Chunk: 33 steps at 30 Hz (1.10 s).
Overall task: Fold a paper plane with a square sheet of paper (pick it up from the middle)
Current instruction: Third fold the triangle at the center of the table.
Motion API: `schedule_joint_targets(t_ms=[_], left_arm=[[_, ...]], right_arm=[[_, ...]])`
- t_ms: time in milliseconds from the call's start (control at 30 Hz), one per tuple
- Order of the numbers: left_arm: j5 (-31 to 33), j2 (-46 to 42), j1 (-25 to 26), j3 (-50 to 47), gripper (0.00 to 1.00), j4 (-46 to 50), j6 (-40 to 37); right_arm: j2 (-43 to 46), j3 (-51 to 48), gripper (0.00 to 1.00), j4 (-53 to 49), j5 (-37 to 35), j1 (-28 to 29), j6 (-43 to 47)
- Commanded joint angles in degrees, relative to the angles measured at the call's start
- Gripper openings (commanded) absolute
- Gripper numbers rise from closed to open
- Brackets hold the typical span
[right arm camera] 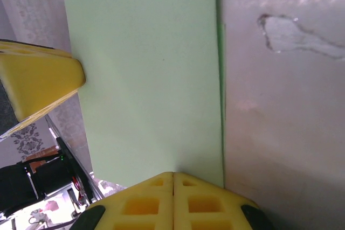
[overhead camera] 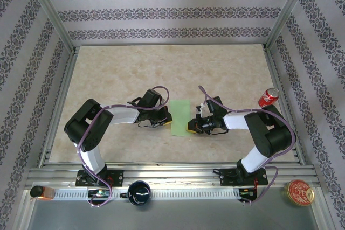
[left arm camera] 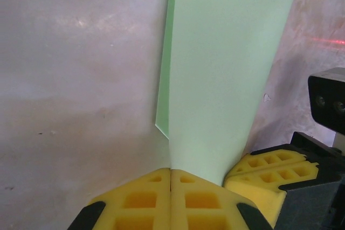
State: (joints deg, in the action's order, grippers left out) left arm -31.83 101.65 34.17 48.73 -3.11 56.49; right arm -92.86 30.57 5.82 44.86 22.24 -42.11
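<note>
Paper [overhead camera: 180, 116], smooth light-green rectangle, is clamped in left gripper [left arm camera: 171, 176] and right gripper [right arm camera: 173, 179], yellow foam pads [left arm camera: 140, 200] shut.

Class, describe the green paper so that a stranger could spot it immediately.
Look at the marbled table, midway between the left gripper and right gripper. There is the sheet of paper: a narrow rectangle, the sole pale-green thing, unlike the red can.

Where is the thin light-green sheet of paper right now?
In the top view, the thin light-green sheet of paper is at mid-table, between the left arm's jaws and the right arm's jaws, each shut on one long edge.
</note>
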Motion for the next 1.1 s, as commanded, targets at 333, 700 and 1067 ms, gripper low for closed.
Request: schedule_joint_targets(t_ms=[333, 700, 1067], left_arm=[[4.72, -5.17, 0.73, -3.58, 0.0, -2.26, 4.69], [5.21, -7.25, 0.72, -6.83, 0.0, -7.17, 9.52], [3.11, -7.43, 0.72, -6.94, 0.0, -9.92, 13.21]], right_arm=[[15.91, 1.34, 0.33, -6.16, -19.69, 5.42, 10.26], [25.53, -10.32, 0.43, 13.24, -45.76, 29.33, 45.67], [14.71, -9.47, 0.44, 22.62, -55.03, 38.31, 53.38]])
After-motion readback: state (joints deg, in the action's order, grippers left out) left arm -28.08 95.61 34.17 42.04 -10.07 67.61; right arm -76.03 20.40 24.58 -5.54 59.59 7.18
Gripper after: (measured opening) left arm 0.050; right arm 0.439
